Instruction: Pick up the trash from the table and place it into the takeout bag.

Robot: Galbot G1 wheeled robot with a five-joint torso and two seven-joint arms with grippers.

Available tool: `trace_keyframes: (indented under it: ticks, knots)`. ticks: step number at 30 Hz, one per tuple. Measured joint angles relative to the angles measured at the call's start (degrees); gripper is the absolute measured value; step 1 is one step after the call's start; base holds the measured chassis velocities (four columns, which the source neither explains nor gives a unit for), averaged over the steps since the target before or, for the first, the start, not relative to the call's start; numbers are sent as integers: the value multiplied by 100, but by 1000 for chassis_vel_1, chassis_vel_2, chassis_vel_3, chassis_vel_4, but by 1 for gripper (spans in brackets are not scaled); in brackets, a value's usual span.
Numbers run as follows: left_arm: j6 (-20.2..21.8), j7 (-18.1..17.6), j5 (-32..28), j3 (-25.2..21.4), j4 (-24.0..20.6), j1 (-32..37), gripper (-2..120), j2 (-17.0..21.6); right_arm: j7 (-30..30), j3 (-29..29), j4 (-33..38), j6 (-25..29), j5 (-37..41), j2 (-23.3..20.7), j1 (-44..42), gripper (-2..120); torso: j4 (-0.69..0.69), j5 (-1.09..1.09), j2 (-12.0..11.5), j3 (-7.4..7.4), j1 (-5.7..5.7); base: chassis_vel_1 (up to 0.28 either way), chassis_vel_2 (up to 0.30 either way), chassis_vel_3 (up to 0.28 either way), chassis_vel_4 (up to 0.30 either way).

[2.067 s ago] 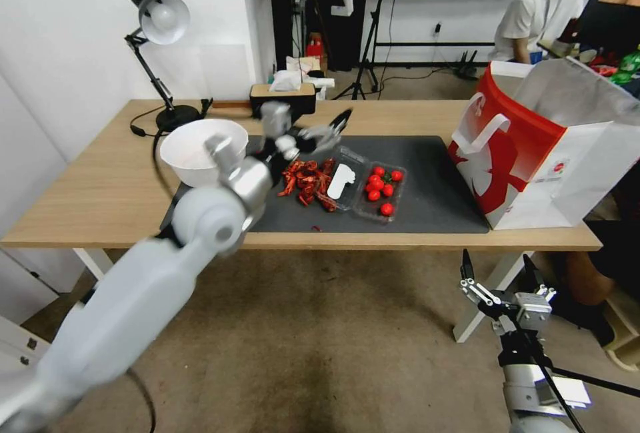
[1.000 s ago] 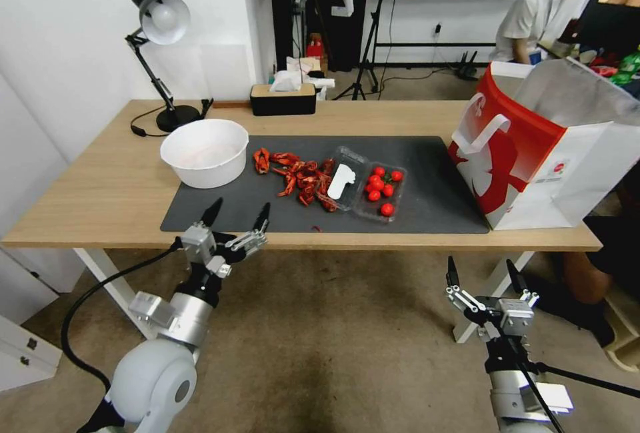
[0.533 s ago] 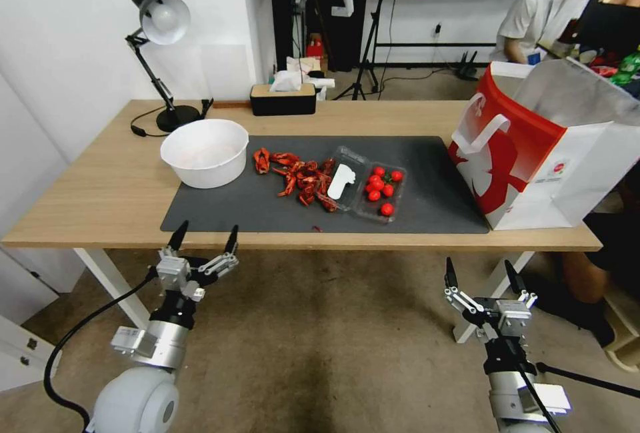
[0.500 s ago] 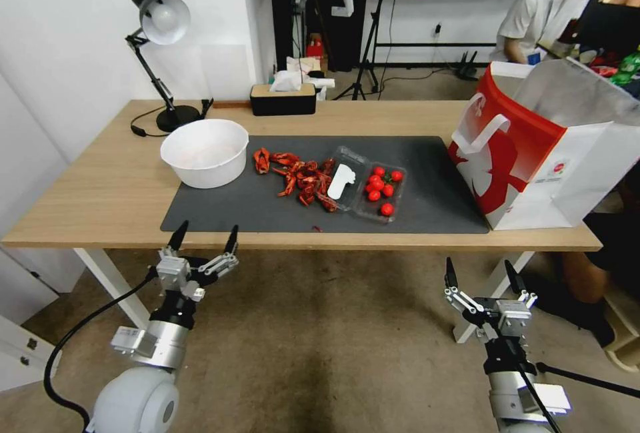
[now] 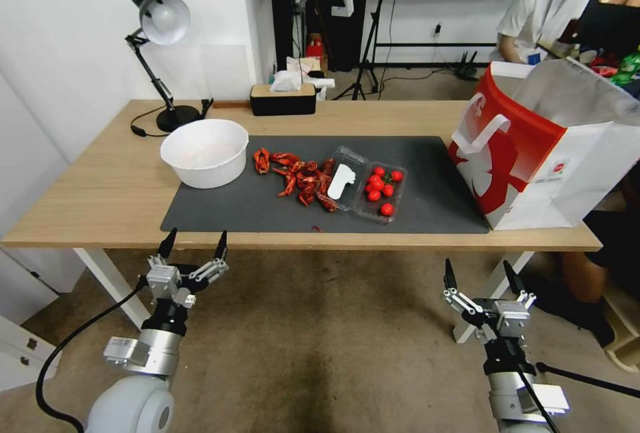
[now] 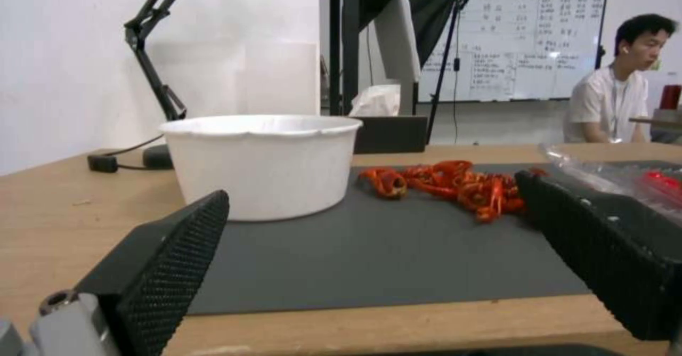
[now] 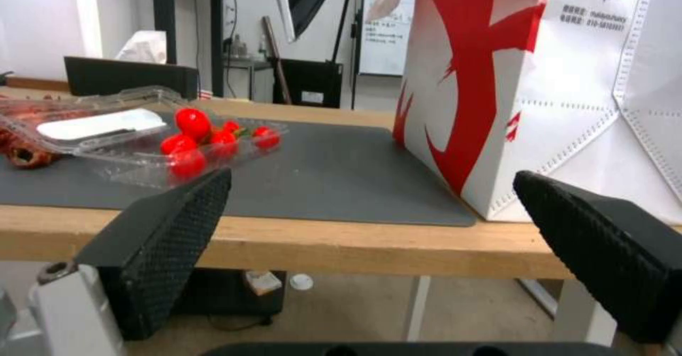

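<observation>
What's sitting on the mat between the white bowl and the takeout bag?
Head view: red shell scraps, then an open clear tray with tomatoes, then bare mat.

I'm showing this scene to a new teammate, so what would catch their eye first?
The big red-and-white bag standing at the table's right end. Then the red scraps and the clear tray of tomatoes mid-mat, with a white bowl to their left. Both end effectors, left and right, are open in front of the table's front edge.

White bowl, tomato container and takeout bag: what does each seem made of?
White bowl: matte, probably paper or foam; its rim looks thin and scalloped.
Tomato container: clear glossy thin plastic, see-through with glints.
Takeout bag: printed paper with creased folds and a silvery, probably foil lining.
</observation>
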Motion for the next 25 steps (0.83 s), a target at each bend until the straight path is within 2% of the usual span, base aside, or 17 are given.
trace_keyframes:
  ticks: [2, 25]
  knots:
    - [-11, -1, 11, -16, 46, -8, 100, -2, 0, -2, -1, 327, -11, 3, 0, 100, 0, -1, 0, 0, 0, 0, 0, 0, 0]
    - [-121, 36, 53, 11, 263, -62, 100, 8, 9, -62, -108, 330, -73, 28, 43, 100, 0, 0, 0, 0, 0, 0, 0, 0, 0]
